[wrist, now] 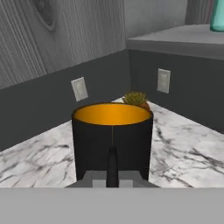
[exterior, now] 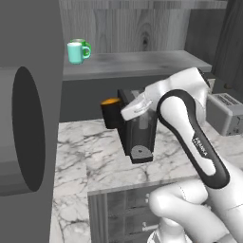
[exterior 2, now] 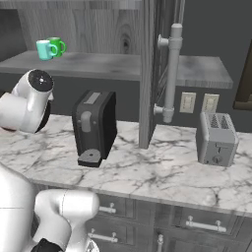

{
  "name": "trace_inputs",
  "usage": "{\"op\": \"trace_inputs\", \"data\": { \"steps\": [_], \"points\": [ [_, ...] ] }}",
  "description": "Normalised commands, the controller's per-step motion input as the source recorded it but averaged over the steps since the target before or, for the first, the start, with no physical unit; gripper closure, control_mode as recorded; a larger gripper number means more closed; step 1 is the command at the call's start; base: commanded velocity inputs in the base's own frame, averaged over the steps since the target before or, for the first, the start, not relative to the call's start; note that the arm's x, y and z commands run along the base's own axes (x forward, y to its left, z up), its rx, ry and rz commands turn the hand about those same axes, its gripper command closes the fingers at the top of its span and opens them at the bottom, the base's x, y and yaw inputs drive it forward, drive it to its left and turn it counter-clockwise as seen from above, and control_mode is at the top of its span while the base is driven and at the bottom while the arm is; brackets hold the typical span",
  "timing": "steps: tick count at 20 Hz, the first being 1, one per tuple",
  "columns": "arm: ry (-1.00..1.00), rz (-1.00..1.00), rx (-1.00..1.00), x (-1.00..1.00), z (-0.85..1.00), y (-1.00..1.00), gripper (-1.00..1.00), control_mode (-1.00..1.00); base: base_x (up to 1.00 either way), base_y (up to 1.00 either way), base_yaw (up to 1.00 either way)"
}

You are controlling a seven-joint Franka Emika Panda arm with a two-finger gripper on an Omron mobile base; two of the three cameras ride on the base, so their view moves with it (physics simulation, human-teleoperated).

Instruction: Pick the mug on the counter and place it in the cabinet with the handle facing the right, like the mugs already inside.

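In the left base view the black mug (exterior: 111, 116) with its orange inside is upright and held just left of the coffee machine, over the marble counter (exterior: 95, 159). My gripper (exterior: 123, 113) is shut on it from the right. The hand view shows the mug (wrist: 112, 135) close up, its loop handle (wrist: 112, 162) facing the camera and pinched in my gripper (wrist: 112, 178). The cabinet shelf (exterior: 137, 64) lies above and behind, and is seen from the other side too (exterior 2: 93, 64).
A mint-teal mug (exterior: 75, 52) and a green mug (exterior: 86, 47) stand at the shelf's left. A black coffee machine (exterior: 137, 133) sits right of the held mug, a toaster (exterior: 225, 114) farther right. A large grey panel (exterior: 23, 118) blocks the left. A small plant (wrist: 135, 98) sits in the counter corner.
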Motion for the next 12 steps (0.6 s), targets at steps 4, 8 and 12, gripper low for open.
{"op": "trace_inputs", "data": {
  "steps": [4,8,12],
  "points": [
    [-0.26,0.00,0.00,0.00,0.35,-0.19,1.00,-1.00,0.00,0.00,0.00],
    [-0.20,0.00,0.00,0.00,0.45,-0.33,1.00,-1.00,0.00,0.00,0.00],
    [-0.11,0.00,0.01,0.01,0.54,-0.33,1.00,-1.00,0.00,0.00,0.00]
  ]
}}
